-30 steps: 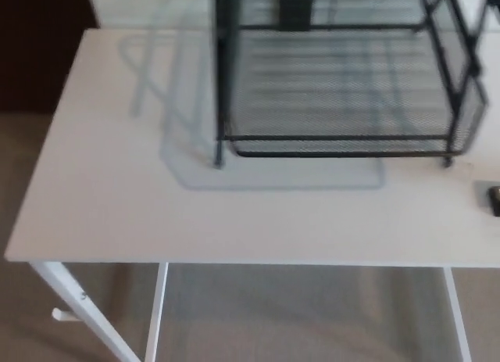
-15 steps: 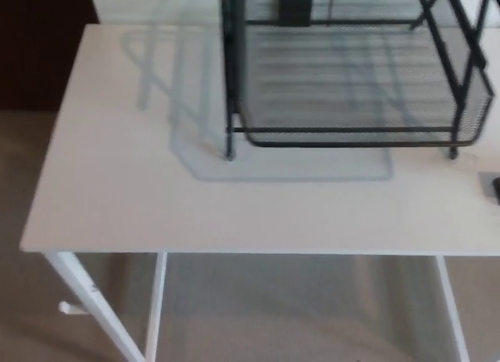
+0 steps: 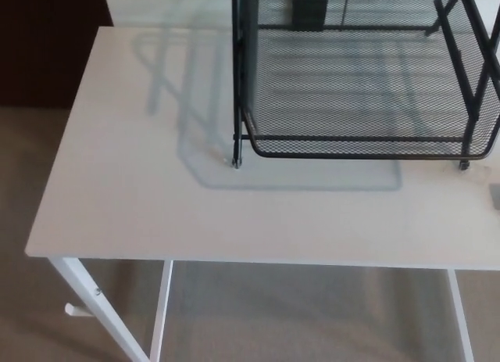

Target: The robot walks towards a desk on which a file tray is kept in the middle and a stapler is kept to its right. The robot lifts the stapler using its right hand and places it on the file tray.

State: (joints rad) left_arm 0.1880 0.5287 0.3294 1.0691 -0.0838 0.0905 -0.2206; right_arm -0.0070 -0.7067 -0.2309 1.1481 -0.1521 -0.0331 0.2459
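The whole view has shifted as the camera moves, carrying the stapler past the right edge, leaving the white desk [image 3: 133, 190] and mesh file tray [image 3: 367, 147]; neither hand shows, finger state untellable, lifting and placing apparently still ahead.

I count one white desk [image 3: 156, 198] and one black mesh file tray [image 3: 359, 88] toward its far right corner. Two tray feet [image 3: 236, 163] show on the top, and three white legs [image 3: 162, 311] show under the near edge.
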